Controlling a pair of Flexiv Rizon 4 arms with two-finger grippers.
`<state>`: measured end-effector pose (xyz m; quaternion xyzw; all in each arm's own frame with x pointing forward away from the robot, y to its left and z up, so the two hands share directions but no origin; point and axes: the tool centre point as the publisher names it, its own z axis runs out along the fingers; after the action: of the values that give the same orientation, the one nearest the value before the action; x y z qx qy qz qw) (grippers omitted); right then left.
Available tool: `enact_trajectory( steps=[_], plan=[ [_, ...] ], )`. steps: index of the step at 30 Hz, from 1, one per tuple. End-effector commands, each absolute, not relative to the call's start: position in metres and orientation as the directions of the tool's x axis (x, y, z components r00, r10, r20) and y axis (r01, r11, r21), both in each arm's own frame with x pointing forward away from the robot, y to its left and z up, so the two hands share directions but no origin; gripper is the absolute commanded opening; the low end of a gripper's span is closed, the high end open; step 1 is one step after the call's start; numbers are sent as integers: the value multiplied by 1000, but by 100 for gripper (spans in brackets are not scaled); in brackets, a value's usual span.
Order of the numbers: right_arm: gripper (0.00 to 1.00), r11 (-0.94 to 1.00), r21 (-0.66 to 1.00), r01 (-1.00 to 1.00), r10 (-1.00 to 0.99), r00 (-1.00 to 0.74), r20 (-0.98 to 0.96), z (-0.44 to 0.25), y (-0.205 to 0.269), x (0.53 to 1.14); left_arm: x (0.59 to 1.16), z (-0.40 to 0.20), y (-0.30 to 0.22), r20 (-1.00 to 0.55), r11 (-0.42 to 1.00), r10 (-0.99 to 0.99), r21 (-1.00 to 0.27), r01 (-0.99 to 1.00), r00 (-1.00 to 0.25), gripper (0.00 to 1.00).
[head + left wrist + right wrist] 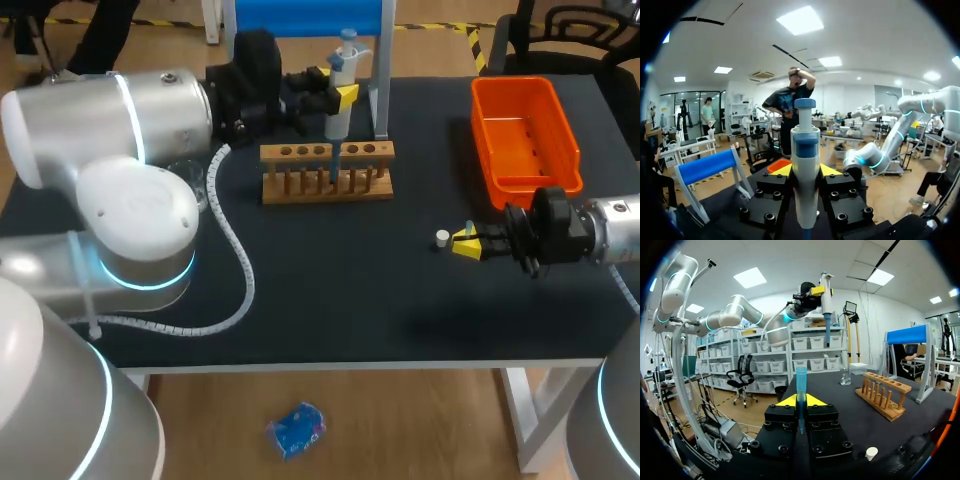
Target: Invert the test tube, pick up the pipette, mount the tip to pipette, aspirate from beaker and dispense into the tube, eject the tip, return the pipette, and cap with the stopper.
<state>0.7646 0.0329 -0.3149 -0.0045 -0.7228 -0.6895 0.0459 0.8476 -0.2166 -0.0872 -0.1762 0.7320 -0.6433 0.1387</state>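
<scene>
Pipette [805, 165] upright in left jaws

A robotics lab fitted out for bench chemistry. Two robot arms, the left arm [110, 110] and the right arm [610, 230], come in over a dark worktop [350, 300]. At upper middle stand a wooden test-tube rack [327, 172] and a pipette [340, 122]. There are also a glass beaker [845, 376], a blue test tube [801, 385], and an orange plastic bin [525, 140] at upper right.
</scene>
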Motion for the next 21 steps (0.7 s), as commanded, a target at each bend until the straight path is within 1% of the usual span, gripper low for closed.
enact_trajectory(
  steps=[1,15,19,21],
  plan=[
    [0,51,996,69,-56,-996,72,-314,33,764,851,-89,-217,31,76,-369,-995,-64,-929,0],
    [0,51,996,69,-56,-996,72,-314,33,764,851,-89,-217,31,76,-369,-995,-64,-929,0],
    [0,51,996,69,-56,-996,72,-314,33,764,846,-90,-229,51,47,-322,-996,-70,-946,0],
    [0,51,996,69,-56,-996,72,-314,33,764,841,-89,-236,48,74,-307,-995,-74,-950,0]
  ],
)
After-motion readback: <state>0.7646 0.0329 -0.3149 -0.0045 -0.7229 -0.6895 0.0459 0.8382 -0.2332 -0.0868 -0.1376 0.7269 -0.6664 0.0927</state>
